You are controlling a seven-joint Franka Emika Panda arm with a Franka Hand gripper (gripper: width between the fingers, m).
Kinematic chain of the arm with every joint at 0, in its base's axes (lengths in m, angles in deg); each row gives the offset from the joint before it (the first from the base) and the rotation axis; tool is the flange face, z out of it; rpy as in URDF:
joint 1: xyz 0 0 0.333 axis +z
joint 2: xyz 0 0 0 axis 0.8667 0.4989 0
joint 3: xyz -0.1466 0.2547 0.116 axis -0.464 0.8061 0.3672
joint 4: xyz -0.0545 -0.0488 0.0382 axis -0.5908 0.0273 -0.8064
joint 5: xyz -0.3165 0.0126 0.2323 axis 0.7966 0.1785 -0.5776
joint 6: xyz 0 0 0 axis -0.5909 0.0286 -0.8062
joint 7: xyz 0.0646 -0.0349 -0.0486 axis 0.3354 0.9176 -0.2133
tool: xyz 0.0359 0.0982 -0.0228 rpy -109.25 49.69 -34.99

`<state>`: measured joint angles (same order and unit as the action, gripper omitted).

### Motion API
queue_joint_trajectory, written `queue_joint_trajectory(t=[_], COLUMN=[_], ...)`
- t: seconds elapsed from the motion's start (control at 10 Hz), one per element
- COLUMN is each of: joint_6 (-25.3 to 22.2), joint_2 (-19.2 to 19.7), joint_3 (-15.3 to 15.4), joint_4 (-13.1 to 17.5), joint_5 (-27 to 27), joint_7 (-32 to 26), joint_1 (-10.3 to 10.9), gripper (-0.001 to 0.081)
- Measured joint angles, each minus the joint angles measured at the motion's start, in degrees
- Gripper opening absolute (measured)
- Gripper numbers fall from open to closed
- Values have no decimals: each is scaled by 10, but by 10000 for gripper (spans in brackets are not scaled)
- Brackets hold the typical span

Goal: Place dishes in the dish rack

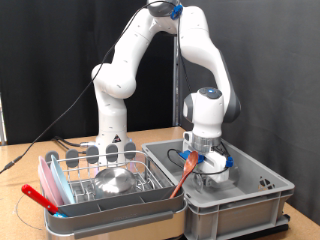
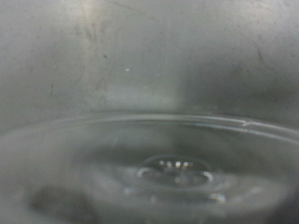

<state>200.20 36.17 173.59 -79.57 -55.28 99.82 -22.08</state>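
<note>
A clear round glass dish (image 2: 168, 163) fills the wrist view, its curved rim sweeping across the frame and a small raised knob or boss at its centre; it lies directly below the jaws, very close to them, on the scuffed grey floor of the bin. No fingertip shows in that view, and whether the jaws are released or clenched cannot be told from either picture.

In the exterior view the jaws (image 1: 208, 172) are lowered inside the deep plain grey plastic bin (image 1: 255, 185), with the blue-trimmed hand just above the bin's rim. The glass piece itself is not discernible there.

Beside the jaws, towards the exterior view's left, stands the low silver wire dish rack (image 1: 105, 180) in its grey tray with a pink plate and a red-handled utensil. A shiny round steel bowl (image 1: 114, 180) sits upside down near the middle of the rack, among the prongs. An orange-red slanted piece (image 1: 183, 172) rises between the rack and the bin, just beside the jaws.

Rack and bin stand touching or nearly touching on the wooden surface (image 1: 20, 170). The white Franka arm (image 1: 125, 70) arches up from its base behind the rack and comes down over the bin, against a black curtain.
</note>
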Motion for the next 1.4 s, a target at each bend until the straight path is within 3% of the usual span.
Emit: queue_joint_trajectory(t=[0.2, 0.3, 0.4, 0.7, 0.9, 1.1, 1.4], joint_6=[0, 0, 1, 4, 6, -2, -55], joint_2=[0, 0, 0, 4, 17, 39, 47], joint_3=[0, 0, 0, -3, -31, -113, -272], joint_4=[1, 2, 2, 3, 2, -6, -13], joint_5=[0, 0, -1, -2, -1, 15, 32], joint_7=[0, 0, -1, -5, -7, -7, -7], joint_1=[-2, -2, -3, -2, 15, 80, 210], gripper=[244, 244, 110, 110, 110, 110, 110])
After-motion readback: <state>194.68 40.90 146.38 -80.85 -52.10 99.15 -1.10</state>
